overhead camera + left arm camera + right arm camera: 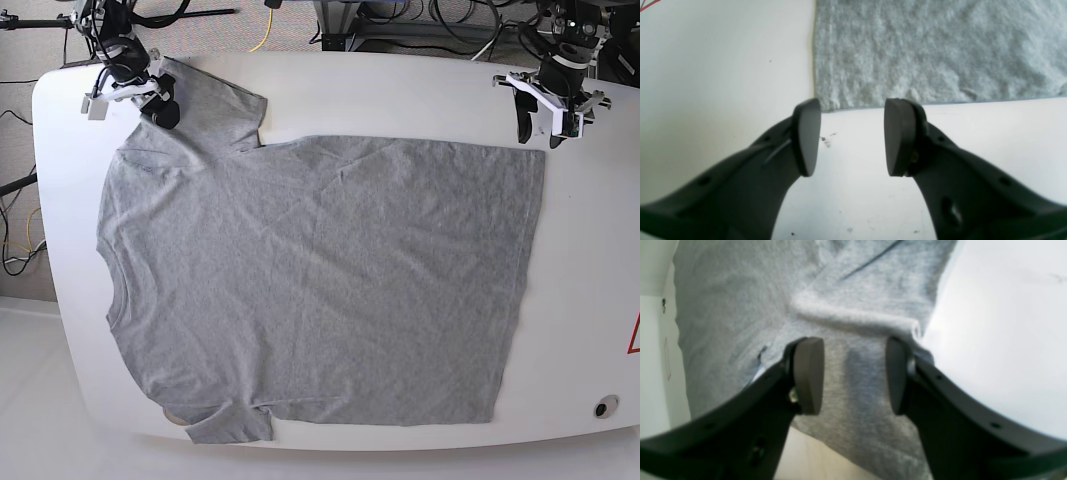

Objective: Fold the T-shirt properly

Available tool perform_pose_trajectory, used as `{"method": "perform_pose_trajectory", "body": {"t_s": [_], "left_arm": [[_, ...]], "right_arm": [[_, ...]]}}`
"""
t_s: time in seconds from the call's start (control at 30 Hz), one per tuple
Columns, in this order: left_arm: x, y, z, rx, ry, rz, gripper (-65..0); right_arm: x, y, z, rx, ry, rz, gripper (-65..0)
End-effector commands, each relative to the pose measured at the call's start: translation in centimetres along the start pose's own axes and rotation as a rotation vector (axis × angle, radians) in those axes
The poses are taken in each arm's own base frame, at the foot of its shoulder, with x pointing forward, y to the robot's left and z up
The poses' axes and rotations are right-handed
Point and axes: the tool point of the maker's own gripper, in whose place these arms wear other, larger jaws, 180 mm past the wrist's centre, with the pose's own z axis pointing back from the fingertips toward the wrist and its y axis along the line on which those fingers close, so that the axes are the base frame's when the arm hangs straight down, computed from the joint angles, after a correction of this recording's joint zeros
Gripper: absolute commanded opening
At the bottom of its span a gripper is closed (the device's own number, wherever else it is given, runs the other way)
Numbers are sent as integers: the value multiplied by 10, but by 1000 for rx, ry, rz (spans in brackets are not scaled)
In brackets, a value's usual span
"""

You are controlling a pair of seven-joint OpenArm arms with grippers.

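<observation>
Left wrist view: left gripper, jaws parted and empty, hovers over the white table just off a corner of the grey T-shirt; most of the shirt is cut off.

Right wrist view: right gripper, jaws apart, over a sleeve fold; contact unclear.

Base view: shirt lies flat across the table; the lower sleeve overhangs the edge.
</observation>
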Motion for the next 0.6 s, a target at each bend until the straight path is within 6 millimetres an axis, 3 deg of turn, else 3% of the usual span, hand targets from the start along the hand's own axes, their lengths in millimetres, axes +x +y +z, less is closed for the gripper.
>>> {"method": "perform_pose_trajectory", "body": {"t_s": [0.0, 0.57], "left_arm": [[9, 3, 0, -2, -32, -10, -361], [9, 5, 1, 5, -31, -10, -361]], "right_arm": [[-4, 5, 2, 11, 3, 17, -352], [-11, -7, 4, -43, 33, 52, -354]]}}
